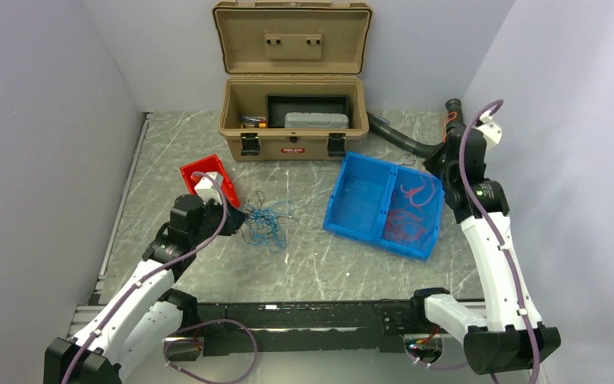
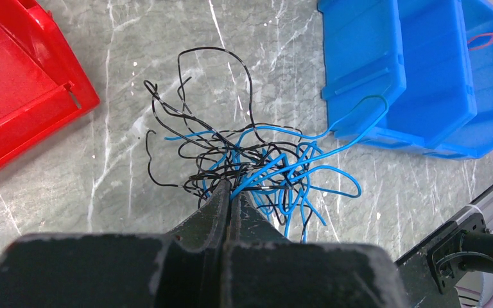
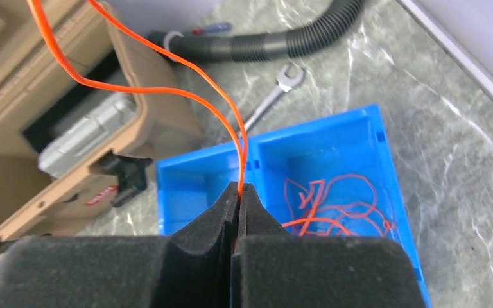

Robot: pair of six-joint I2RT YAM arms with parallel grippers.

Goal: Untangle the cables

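While left jaws pinch the blue-black tangle (image 2: 257, 163) | right jaws pinch orange wire (image 3: 244, 160) | toolbox (image 1: 312, 141) label unreadable

Table (image 1: 312, 268) bears toolbox (image 1: 288, 141), red tray (image 1: 197, 171), blue bin (image 1: 358, 202), cables (image 1: 265, 225).

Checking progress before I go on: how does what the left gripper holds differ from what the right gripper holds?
The left gripper pinches a blue and black tangle; the right gripper pinches one orange wire. The tangle hangs over the table; the orange wire rises above the blue bin. Both grippers are shut on thin wire.
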